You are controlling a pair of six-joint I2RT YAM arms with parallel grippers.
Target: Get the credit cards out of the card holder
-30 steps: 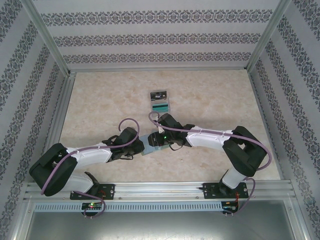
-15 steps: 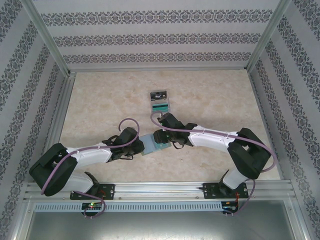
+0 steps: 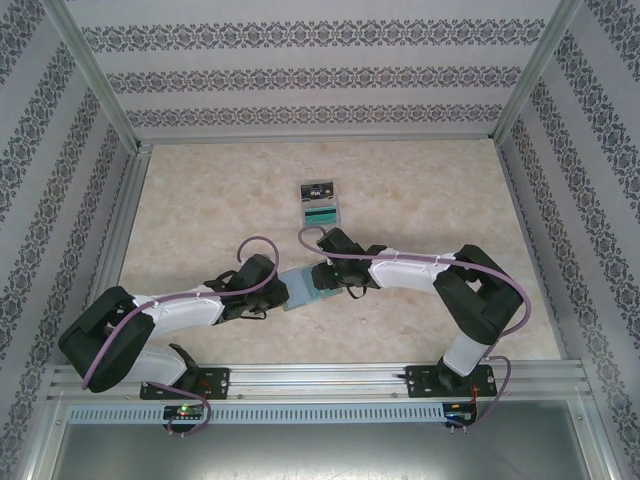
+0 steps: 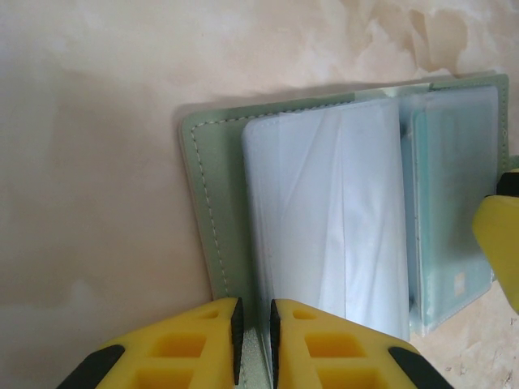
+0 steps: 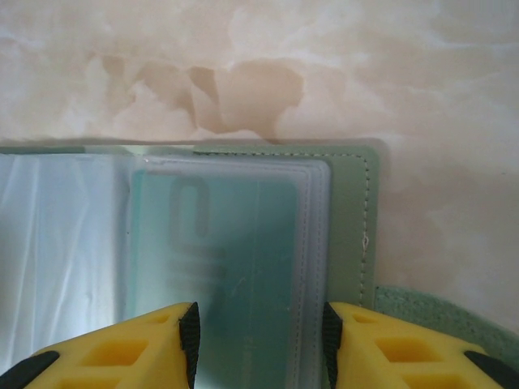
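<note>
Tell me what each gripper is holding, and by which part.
Left gripper pinches the card holder by its cover edge. Right gripper stands open over the teal credit card, apparently holding nothing.

In the left wrist view, the near edge of the sage-green bifold card holder (image 4: 203, 203) is hidden behind the yellow fingers (image 4: 186, 352) of the left end effector (image 4: 253, 314), and its right side is partly hidden by a finger of the other one. In the right wrist view its left half is cut off and its lower part sits behind the right end effector (image 5: 259, 324). The teal-green card (image 5: 231, 251) is blurred by the frosted plastic sleeve (image 5: 316, 243), its print unreadable. From above, the white marks on the small black card (image 3: 318, 188) farther out on the tabletop (image 3: 430, 200) are too small to read.
</note>
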